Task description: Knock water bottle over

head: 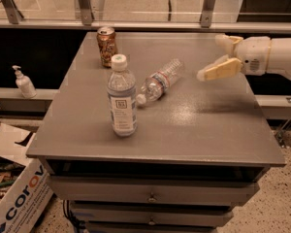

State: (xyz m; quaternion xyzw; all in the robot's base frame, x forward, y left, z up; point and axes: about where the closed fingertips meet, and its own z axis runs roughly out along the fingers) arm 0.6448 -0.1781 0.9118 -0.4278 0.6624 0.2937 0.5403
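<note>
Water bottle (159,83): lies on its side on the table (218,130), just right of the tall bottle (121,98), with its cap toward it.
Gripper (209,57): hovers well right of the tall bottle, fingers spread apart and holding nothing.
Risk: the round water bottle may roll into the tall bottle and topple it if the gripper brushes it.
Contents: the tall bottle seems full of clear water. What is in the water bottle, or in the can (106,46) behind the tall bottle, cannot be told.

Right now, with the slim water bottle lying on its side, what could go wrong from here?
1. The water bottle is round and lies free on the table; it may roll into the upright wide bottle.
2. The open gripper hovers right of it, apart; a leftward sweep might topple that bottle or the drink can.
</note>
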